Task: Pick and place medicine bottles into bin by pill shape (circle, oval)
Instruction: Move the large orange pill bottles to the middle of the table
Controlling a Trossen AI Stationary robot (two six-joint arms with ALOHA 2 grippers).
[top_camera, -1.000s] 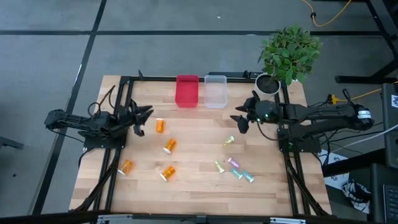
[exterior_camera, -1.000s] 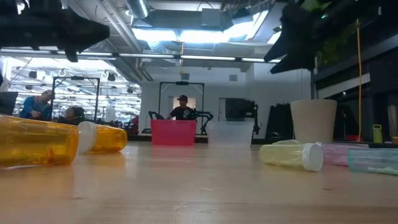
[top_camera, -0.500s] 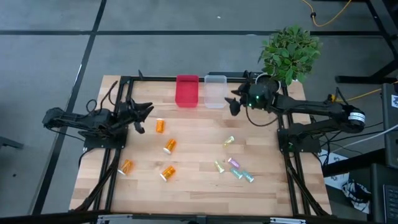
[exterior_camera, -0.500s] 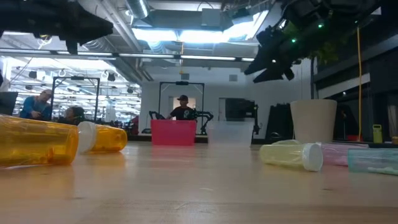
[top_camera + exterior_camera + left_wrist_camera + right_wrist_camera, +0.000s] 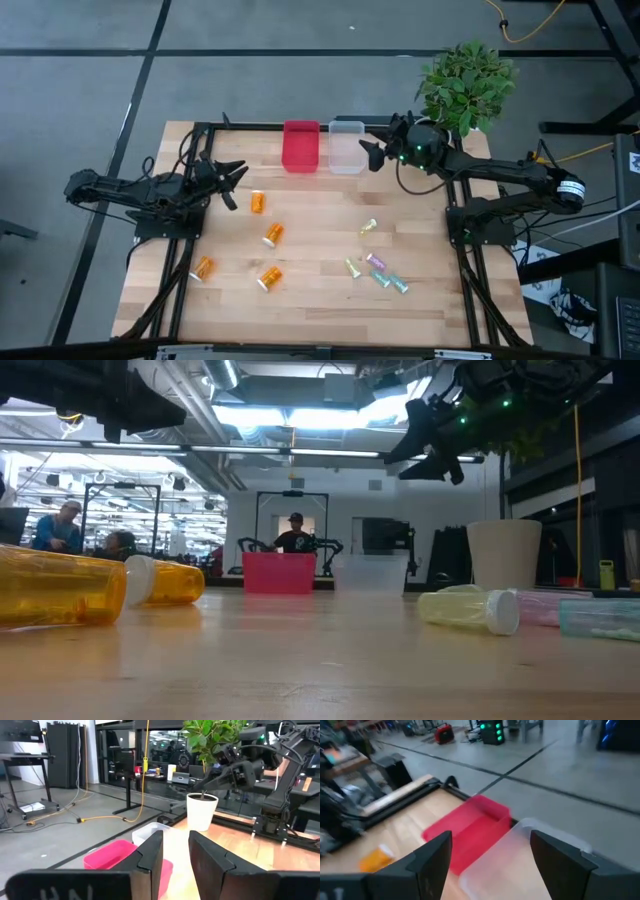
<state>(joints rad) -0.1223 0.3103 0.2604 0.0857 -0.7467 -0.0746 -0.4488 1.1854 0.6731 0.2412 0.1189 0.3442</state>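
Four orange bottles with white caps lie on their sides on the table's left half point(image 5: 258, 202) point(image 5: 273, 235) point(image 5: 203, 268) point(image 5: 270, 278). The slim vials lie on their sides on the right half: yellow point(image 5: 368, 227), green point(image 5: 353, 267), purple point(image 5: 375, 262), teal point(image 5: 398, 285). My left gripper point(image 5: 236, 185) is open and empty, raised above the table, left of the nearest orange bottle. My right gripper point(image 5: 366, 152) is open and empty, raised beside the clear bin point(image 5: 346, 146); its wrist view point(image 5: 491, 837) looks down on both bins.
A red bin point(image 5: 301, 146) stands left of the clear bin at the table's far edge. A potted plant point(image 5: 462, 85) stands at the far right corner. Black frame rails run along the table's left and right sides. People show in the room behind point(image 5: 293, 535).
My right gripper has swung from above the table's right middle toward the far edge and a little left, up to the clear bin, staying open and empty. No bottle has moved.
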